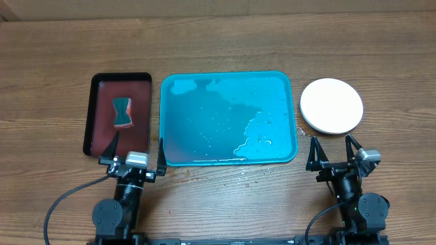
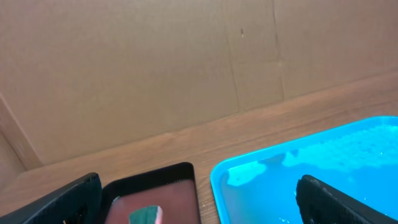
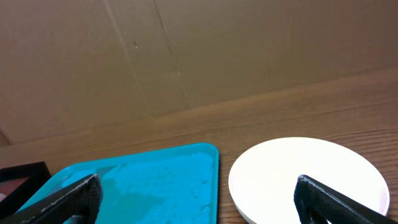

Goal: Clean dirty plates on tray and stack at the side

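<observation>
The turquoise tray (image 1: 228, 119) lies mid-table, wet, with no plates on it; it also shows in the left wrist view (image 2: 323, 168) and right wrist view (image 3: 143, 183). A stack of plates with a white plate on top (image 1: 332, 105) sits to the right of the tray, also in the right wrist view (image 3: 305, 177). The blue and yellow-green plates are hidden; only thin edges show under the white one. My left gripper (image 1: 136, 148) is open and empty near the tray's front left corner. My right gripper (image 1: 334, 151) is open and empty just in front of the plate stack.
A small black tray with a dark red inside (image 1: 116, 114) lies left of the turquoise tray and holds a green and pink sponge (image 1: 122, 112), seen also in the left wrist view (image 2: 146, 215). Water drops lie on the table by the tray's front edge (image 1: 245, 178).
</observation>
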You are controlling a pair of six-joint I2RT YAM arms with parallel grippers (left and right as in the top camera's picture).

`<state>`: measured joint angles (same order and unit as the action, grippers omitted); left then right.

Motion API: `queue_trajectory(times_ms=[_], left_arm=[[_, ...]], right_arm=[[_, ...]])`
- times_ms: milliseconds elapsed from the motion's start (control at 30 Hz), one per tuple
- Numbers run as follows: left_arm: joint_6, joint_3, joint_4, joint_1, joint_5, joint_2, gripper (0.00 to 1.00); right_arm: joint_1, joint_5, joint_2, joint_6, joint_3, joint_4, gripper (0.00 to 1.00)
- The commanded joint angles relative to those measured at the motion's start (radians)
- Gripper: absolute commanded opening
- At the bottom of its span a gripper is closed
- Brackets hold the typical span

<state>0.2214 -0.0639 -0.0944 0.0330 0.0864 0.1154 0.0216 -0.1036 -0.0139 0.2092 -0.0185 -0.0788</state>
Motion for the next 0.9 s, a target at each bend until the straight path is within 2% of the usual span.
queue_trajectory(times_ms=[0,333,867], left_arm=[[0.027,0.045,-0.011,0.005,0.019,-0.066,1.0],[0.024,0.06,0.165,-0.014,0.022,-0.113,1.0],[-0.005,0.059,0.164,-0.014,0.018,-0.111,1.0]], right_arm=[[0.006,-0.006,0.007,0.003,0.01,0.005,1.0],[0.006,-0.006,0.007,0.003,0.01,0.005,1.0],[0.006,-0.006,0.007,0.003,0.01,0.005,1.0]])
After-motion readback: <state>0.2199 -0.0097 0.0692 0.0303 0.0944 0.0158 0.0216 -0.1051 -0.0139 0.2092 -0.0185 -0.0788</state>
